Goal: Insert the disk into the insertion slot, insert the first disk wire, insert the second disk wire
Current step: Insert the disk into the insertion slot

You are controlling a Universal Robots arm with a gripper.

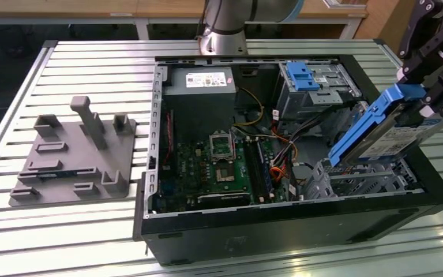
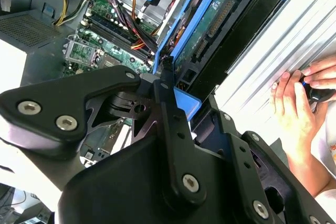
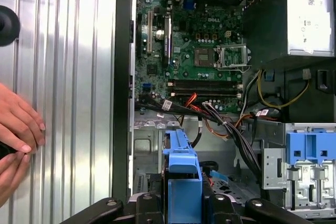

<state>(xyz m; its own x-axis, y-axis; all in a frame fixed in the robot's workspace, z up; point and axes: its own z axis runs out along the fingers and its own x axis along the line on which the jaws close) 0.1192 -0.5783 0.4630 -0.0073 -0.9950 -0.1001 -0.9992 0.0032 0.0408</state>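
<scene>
1. Slot (image 1: 364, 179): the perforated cage is found at the lower right of the exterior view, against the near wall of the case (image 1: 283, 225). No drive is seated in it.
2. Disk (image 1: 379, 135): the disk is held steeply tilted directly over the slot. Its lower end is at the cage's top edge, and contact cannot be confirmed. The first step, disk insertion, is judged to be in hand and unfinished.
3. Gripper (image 1: 421, 101): the gripper is clamped on the disk's blue carrier at its raised end, at the upper right. The pinch is confirmed in the second wrist view.
4. Requirement: the tilt must be matched to the cage opening and the carrier edges lined up with the cage sides before seating.
5. Cables (image 1: 283, 153): a loose bundle lies mid-case, left of the slot. None is seen attached to the disk.
</scene>
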